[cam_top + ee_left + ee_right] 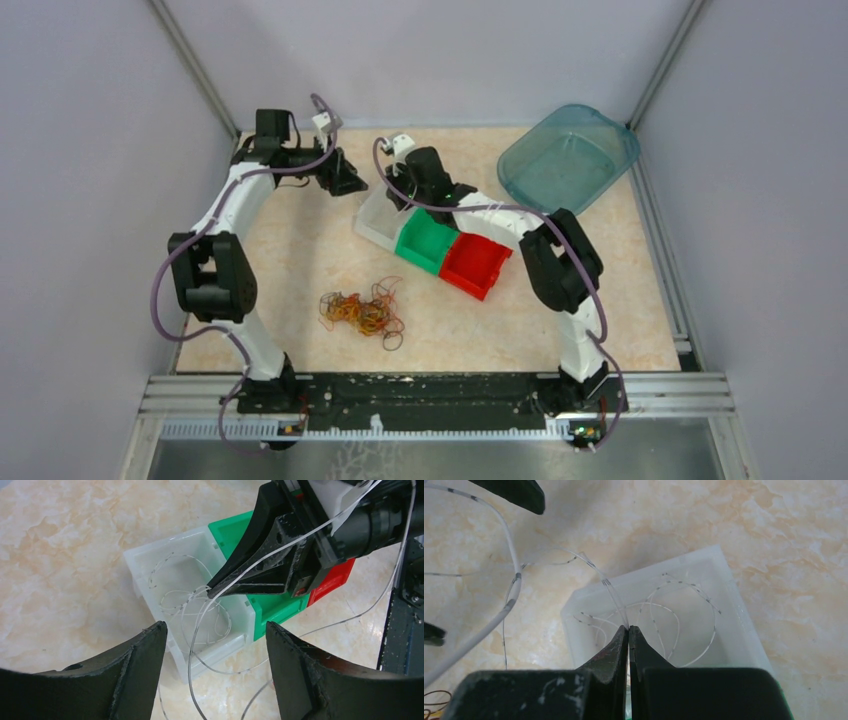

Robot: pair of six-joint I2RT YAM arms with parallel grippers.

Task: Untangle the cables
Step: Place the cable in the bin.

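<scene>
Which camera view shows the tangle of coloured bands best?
The top view: the whole tangle lies uncovered on the table. The right wrist view catches only a few strands at its lower left corner; the left wrist view does not show it.

No readable text or labels appear anywhere.
</scene>
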